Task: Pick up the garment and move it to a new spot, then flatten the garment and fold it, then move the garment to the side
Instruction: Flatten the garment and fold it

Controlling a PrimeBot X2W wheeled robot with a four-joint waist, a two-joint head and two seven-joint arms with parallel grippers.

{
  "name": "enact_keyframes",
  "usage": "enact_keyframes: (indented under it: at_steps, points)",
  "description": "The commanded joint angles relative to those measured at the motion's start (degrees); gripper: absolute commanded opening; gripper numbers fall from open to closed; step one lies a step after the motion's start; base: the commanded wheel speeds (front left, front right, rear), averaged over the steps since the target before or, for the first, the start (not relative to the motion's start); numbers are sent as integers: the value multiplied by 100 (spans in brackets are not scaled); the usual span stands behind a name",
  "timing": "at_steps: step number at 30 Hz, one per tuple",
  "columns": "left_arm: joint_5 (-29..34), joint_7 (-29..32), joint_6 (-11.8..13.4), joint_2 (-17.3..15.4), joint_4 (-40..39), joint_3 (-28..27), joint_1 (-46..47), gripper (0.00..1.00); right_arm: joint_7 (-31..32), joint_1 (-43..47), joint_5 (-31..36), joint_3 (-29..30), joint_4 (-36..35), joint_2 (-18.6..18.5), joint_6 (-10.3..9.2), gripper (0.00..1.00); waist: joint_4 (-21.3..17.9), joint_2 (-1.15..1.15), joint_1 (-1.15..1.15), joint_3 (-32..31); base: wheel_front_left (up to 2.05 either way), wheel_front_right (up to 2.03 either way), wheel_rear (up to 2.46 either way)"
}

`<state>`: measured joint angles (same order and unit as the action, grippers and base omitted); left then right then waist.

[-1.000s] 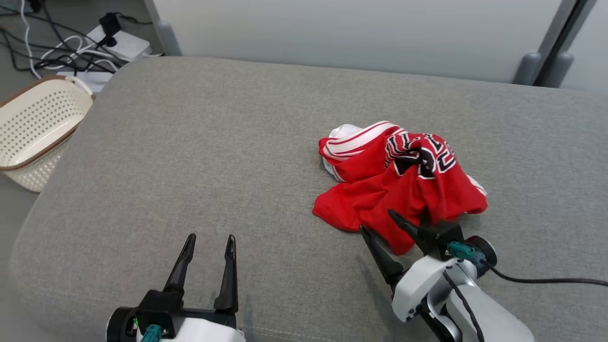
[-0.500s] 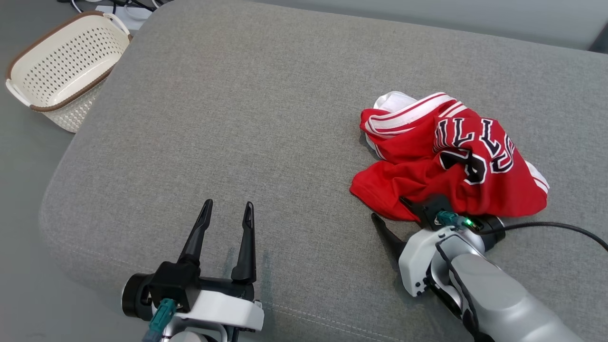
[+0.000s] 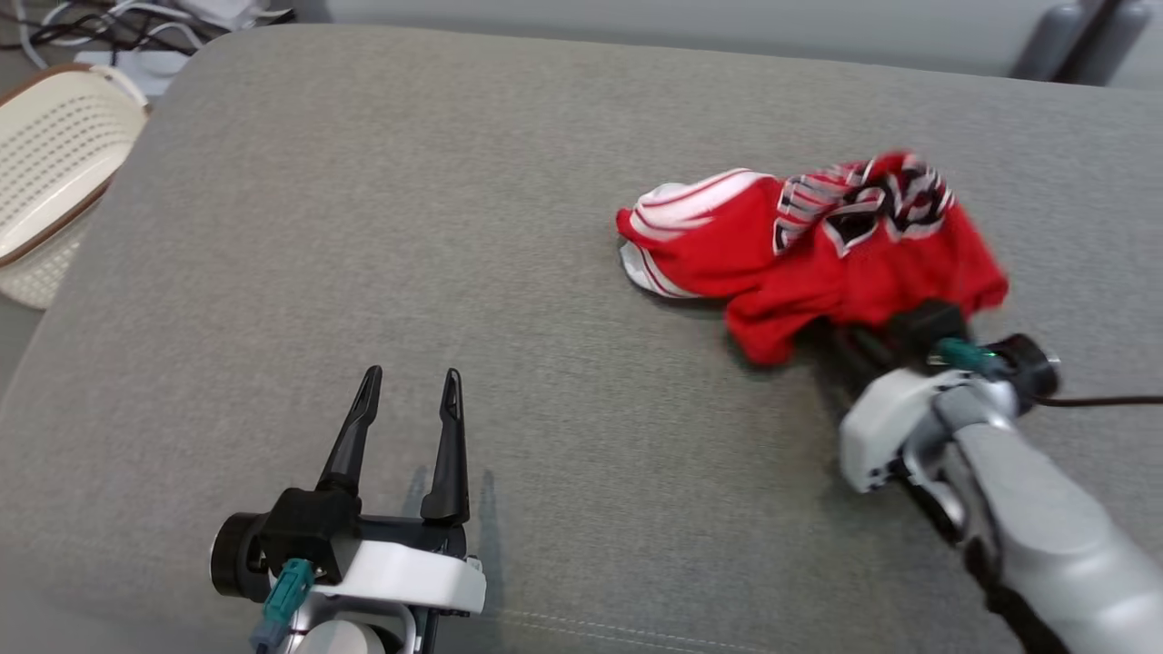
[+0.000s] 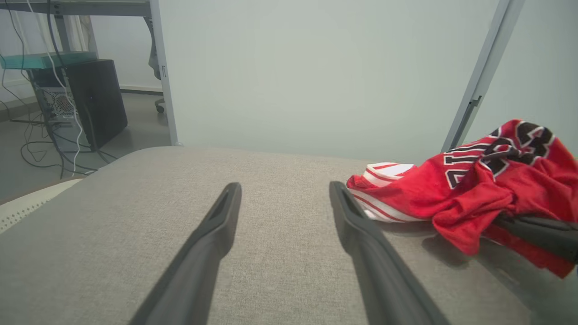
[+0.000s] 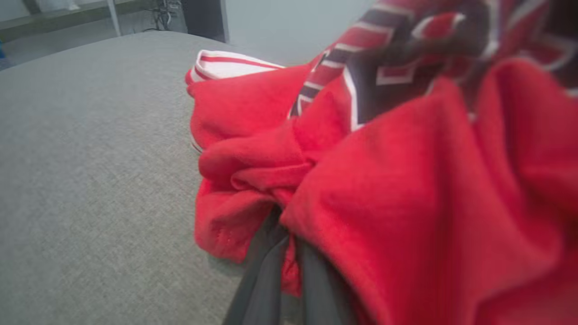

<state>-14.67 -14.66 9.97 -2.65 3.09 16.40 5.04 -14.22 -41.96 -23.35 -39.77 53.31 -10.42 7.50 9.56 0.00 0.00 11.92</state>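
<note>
At the moment of inspection I found the right end effector pinched shut on a fold at the near edge of the garment, with red cloth bunched over and around its dark fingers. The left end effector stood wide and empty, its tips well above the cushion. The garment, a crumpled red jersey with white striped trim and black lettering, lay directly ahead of the right end effector and in contact with it. Its mass ran crosswise to the finger line, and the white-trimmed end trailed off to that end effector's left. From the left end effector it lay ahead and to the right, well apart. I judged the right arm plainly the nearer, and the one placed to lift and carry. The far part of the garment appeared to rest on the cushion; I could not tell how much was clear of it. The cushion was grey woven fabric, bare to the left of the right end effector. Beyond its edge I noted a perforated cream basket, loose cables, a pale wall and a slanted metal post.
</note>
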Motion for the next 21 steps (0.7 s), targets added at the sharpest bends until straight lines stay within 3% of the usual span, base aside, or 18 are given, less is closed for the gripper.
enact_keyframes:
  at_steps: [1,3,9,16,21]
  points:
    - [59,-34,-60,-23,-134,-210,164,100,-75,348,166,261,-336,-181,-1,0,-272,0,0,-87,0,0,0]
    - [123,-34,-191,-23,-65,-202,200,100,-76,767,567,1058,-891,-545,-1,0,-547,0,0,-146,0,0,0]
    - [355,-34,-629,-23,306,-30,356,100,-77,1439,1232,2507,-1382,-821,-1,0,-979,0,0,-238,0,0,0]
    - [538,-34,-799,-23,983,259,942,100,-77,1758,1982,4059,-1581,-764,-1,0,-1291,0,0,-123,0,0,0]
    - [647,-34,-784,-23,1710,489,1486,100,-77,1789,2670,4944,-1720,-397,-1,0,-1494,0,0,43,0,0,0]
